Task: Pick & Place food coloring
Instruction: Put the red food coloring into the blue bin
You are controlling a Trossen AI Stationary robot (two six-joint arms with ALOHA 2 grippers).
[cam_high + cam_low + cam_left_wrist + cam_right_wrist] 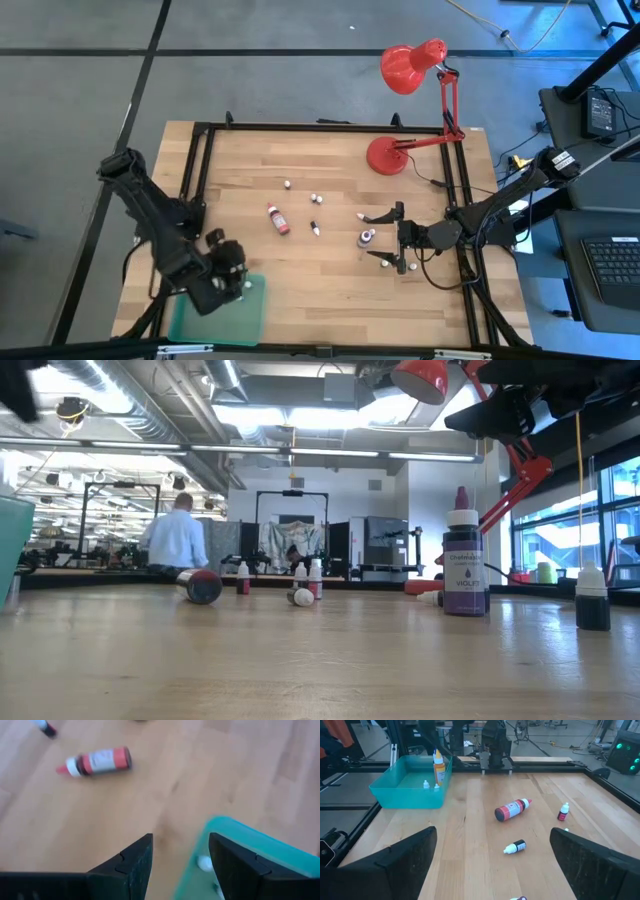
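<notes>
Here the left tool point(232, 268), fingers apart and empty, hovers over the green tray's point(250, 318) rim at the surface's front-left corner. The right tool point(392, 238) waits spread wide near the right edge, beside the violet food coloring bottle point(366, 238); a red bottle point(277, 219) lies mid-surface.

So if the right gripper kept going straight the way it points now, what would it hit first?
Probably the far side of the table, by the left arm; the right gripper stands open, and depth is unclear.

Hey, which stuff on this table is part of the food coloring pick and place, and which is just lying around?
Job:
red bottle lying down
violet bottle upright
small bottles scattered
orange bottle in the tray
green tray

Lying about:
red desk lamp
</notes>
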